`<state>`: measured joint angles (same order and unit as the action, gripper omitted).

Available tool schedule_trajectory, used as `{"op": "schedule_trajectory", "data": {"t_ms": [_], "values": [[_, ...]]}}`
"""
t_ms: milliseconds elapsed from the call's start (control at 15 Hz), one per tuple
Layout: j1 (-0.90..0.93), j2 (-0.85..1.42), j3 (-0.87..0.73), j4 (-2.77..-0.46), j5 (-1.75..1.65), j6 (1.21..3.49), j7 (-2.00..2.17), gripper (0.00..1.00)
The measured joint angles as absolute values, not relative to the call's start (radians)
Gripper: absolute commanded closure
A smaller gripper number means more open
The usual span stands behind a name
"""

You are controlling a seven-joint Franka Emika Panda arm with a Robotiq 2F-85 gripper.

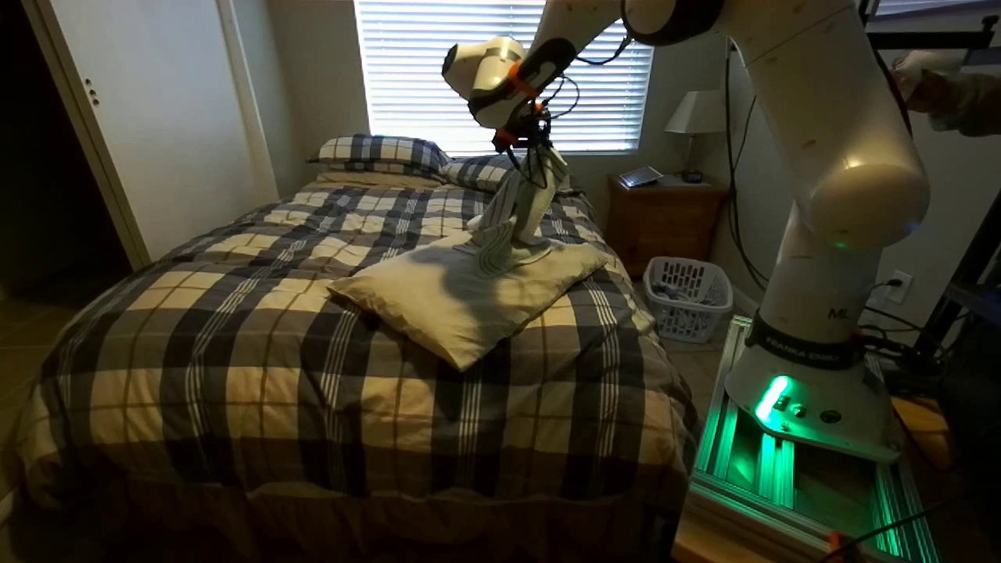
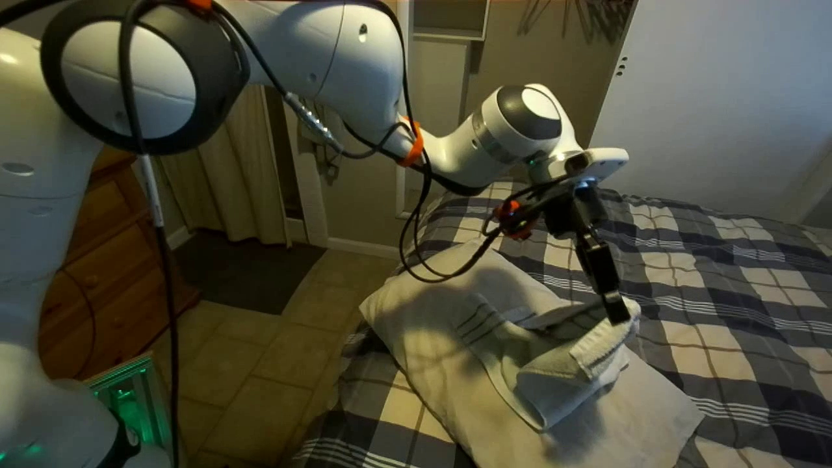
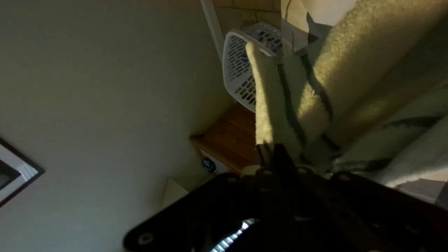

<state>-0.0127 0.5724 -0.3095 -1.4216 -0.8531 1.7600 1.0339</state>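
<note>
A light towel with dark stripes (image 2: 552, 370) hangs from my gripper (image 2: 619, 313), which is shut on its upper edge. Its lower folds rest on a cream pillow (image 1: 422, 301) lying askew on the bed; both exterior views show this. In an exterior view the raised part of the towel (image 1: 532, 207) stretches up to the gripper (image 1: 543, 148). From the wrist, the dark fingers pinch a narrow fold, and the striped towel (image 3: 336, 80) spreads over the upper right. Dim light hides much of the contact between fingers and cloth.
A plaid comforter (image 1: 258, 336) covers the bed, with plaid pillows (image 1: 383, 152) at its head. Beside it stand a white laundry basket (image 1: 688, 301) holding cloth and a wooden nightstand (image 1: 661, 223) with a lamp (image 1: 694, 113). Cables (image 2: 422, 214) loop below the wrist.
</note>
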Motion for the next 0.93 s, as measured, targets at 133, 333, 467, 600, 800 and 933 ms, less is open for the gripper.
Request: {"op": "schedule_trajectory", "data": {"t_ms": [133,333,467,600,800,933], "values": [[-0.057,0.575,-0.314,-1.425,-0.866,1.783,1.064,0.96],[-0.112,0.587,-0.319,-1.424,-0.868,1.801,1.099,0.7],[-0.142,0.602,-0.321,-1.418,-0.868,1.808,1.119,0.64],[-0.16,0.622,-0.321,-1.403,-0.868,1.812,1.136,0.5],[-0.147,0.64,-0.293,-1.381,-0.867,1.819,1.15,0.3],[-0.114,0.641,-0.255,-1.372,-0.86,1.819,1.157,0.16]]}}
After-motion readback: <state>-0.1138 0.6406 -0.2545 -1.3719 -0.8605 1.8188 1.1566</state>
